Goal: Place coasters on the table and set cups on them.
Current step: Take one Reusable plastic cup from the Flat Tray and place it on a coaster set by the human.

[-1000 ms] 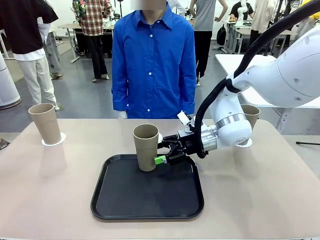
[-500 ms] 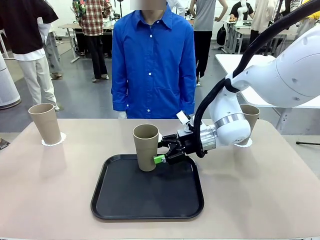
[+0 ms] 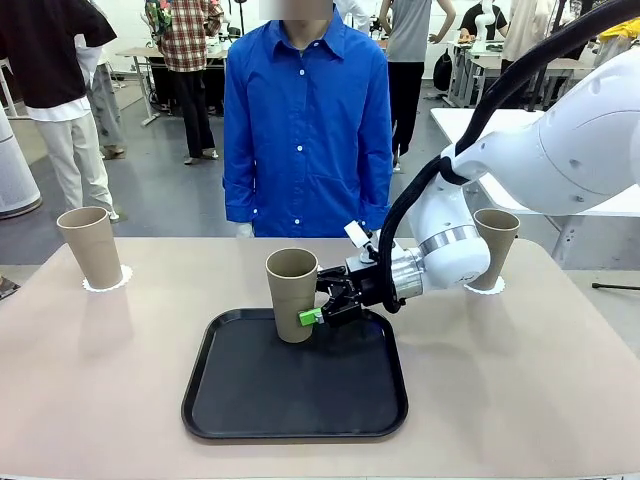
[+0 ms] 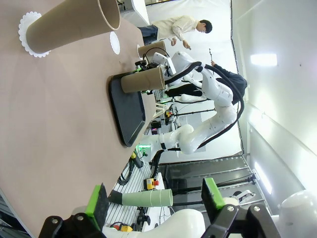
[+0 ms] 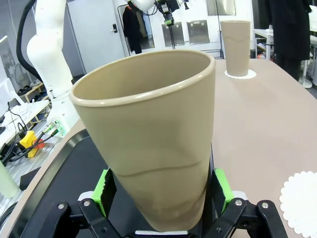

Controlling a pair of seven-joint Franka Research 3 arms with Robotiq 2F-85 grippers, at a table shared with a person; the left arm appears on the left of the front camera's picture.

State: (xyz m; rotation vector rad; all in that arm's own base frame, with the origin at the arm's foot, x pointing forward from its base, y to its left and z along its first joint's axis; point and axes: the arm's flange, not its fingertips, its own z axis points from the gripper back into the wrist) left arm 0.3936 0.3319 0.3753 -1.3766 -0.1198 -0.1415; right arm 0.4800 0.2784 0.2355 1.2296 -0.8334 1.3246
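- Step in hand: pickup of the last cup (image 3: pixel 291 294), which stands upright at the 12 o'clock end of the black tray (image 3: pixel 296 385) on the bench (image 3: pixel 100 380). Judged roughly two-thirds done.
- Two further cups are placed: one at 9 o'clock on the bench (image 3: pixel 90 247) on a coaster (image 3: pixel 106 283), one at 3 o'clock (image 3: pixel 494 247) on its own coaster (image 3: pixel 487 288).
- A third coaster (image 5: pixel 300 196) lies bare on the bench just beside the tray, on its far side toward the person (image 3: pixel 305 120).
- Right gripper (image 3: pixel 318 309): jaws wide, one green pad either side of the cup's lower body. The right wrist view shows them flanking the cup (image 5: pixel 151 153); whether the pads touch cannot be told. No grip yet.
- Right arm pose: reaches across from 3 o'clock, wrist low and near horizontal, fingers pointing toward 9 o'clock at the cup's base.
- Left gripper (image 4: pixel 156 201): jaws wide, nothing between them, held well apart from the tray.
- Next move, as judged: close on the cup low down, lift clear of the tray lip, carry it to the bare coaster and set it down centred and upright.
- Risk: the cup is tall and tapered; a low, off-centre squeeze may tip it.
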